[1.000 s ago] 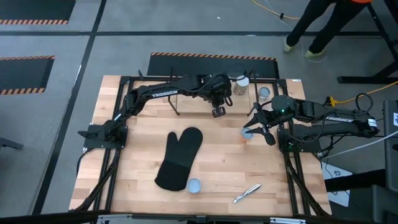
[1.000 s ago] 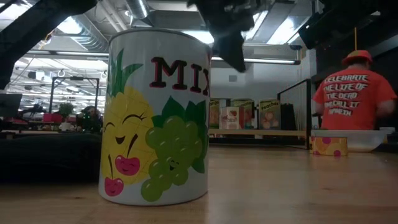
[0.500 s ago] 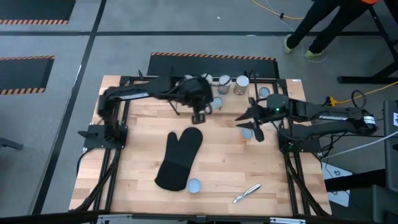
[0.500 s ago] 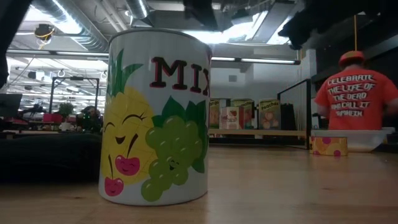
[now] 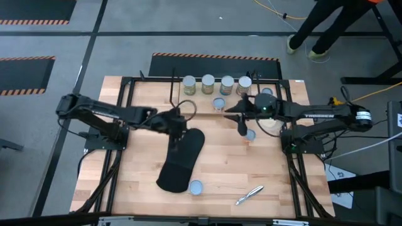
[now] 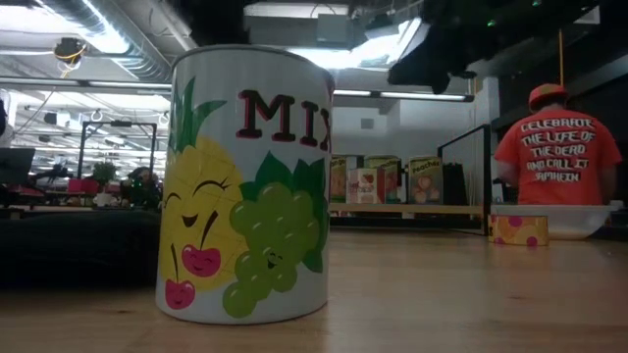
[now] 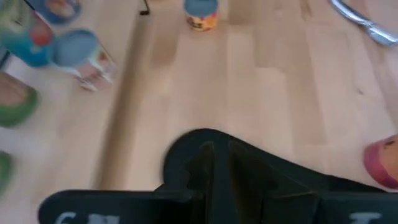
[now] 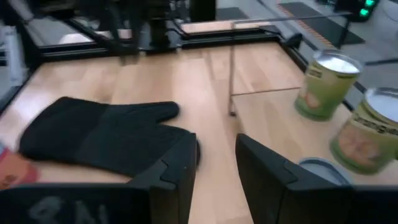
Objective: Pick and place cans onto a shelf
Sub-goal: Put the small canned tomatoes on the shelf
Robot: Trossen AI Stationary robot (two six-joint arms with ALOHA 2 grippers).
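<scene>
With its jaws parted and empty, the right gripper [image 5: 242, 127] is hovering above the pale-blue-topped can [image 5: 250, 135] on the black-rod wooden shelf [image 5: 160, 81], seemingly lining up to descend and grasp it, while the left gripper [image 5: 178, 123], whose jaws I cannot tell, is moving over the black oven mitt [image 5: 182, 162].

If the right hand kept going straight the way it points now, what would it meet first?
Probably the black oven mitt: the right hand, fingers apart and empty, aims at its thumb side across bare tabletop. Depth is uncertain.

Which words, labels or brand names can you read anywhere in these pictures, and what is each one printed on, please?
"MIX": red letters on the fruit-label can nearest the low camera; the word runs out of sight round the side.
"CELEBRATE THE LIFE OF THE DEAD AND CALL IT": on the back of a person's orange shirt; the line below is too blurred to read.
"TROSSEN": on the right arm, barely legible.
Labels on the shelf cans and the boxes behind: too small to read.
</scene>
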